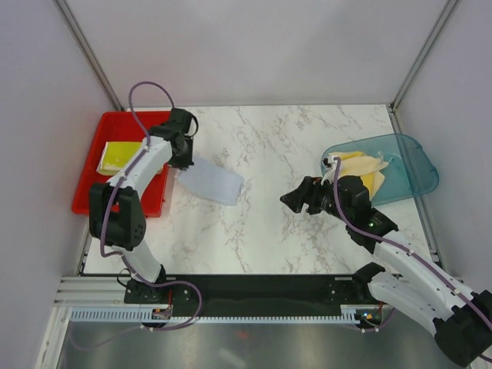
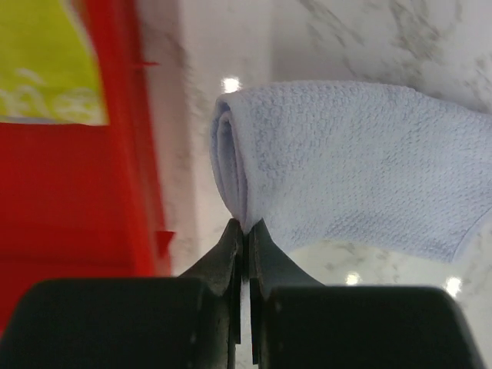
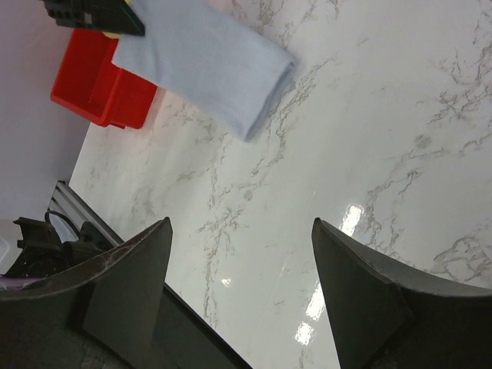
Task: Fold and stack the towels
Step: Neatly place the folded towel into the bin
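Note:
A folded white-grey towel [image 1: 210, 183] is held up over the marble table next to the red tray [image 1: 87, 184]. My left gripper [image 1: 181, 157] is shut on its left folded edge; in the left wrist view the gripper [image 2: 246, 225] pinches the towel [image 2: 346, 161]. A folded yellow towel [image 1: 118, 156] lies in the red tray, also in the left wrist view [image 2: 42, 69]. My right gripper [image 1: 296, 198] is open and empty above the table, right of centre. The grey towel also shows in the right wrist view [image 3: 207, 61]. Several yellow and cream towels [image 1: 363, 167] lie in the teal bin [image 1: 407, 165].
The red tray stands at the table's left edge and shows in the right wrist view [image 3: 92, 84]. The teal bin stands at the right edge. Grey walls with metal posts close the back and sides. Bare marble [image 1: 261, 231] lies between the arms.

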{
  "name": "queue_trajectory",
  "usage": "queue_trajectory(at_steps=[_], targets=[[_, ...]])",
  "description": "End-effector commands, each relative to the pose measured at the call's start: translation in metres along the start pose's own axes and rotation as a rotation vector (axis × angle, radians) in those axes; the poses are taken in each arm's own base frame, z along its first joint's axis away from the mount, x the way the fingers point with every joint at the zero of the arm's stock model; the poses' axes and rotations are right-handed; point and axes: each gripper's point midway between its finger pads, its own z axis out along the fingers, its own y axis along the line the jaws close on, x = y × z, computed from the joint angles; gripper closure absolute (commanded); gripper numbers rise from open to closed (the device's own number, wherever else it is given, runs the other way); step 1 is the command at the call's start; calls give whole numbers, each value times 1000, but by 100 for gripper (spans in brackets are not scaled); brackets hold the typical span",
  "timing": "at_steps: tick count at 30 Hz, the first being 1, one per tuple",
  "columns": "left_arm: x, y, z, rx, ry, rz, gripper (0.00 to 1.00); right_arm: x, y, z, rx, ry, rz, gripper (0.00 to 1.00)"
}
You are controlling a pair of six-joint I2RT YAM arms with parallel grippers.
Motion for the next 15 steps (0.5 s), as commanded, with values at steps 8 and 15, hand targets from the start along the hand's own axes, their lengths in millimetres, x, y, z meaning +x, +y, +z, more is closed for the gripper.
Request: queue_trajectory(at_steps=[8,15], targets=[[-71,155,-26,-387,-86,6,98,0,-6,24,11,45,-67,18],[-102,205,-7,-462,-110,7,98,13,-10,49,-15,111,-48,18]])
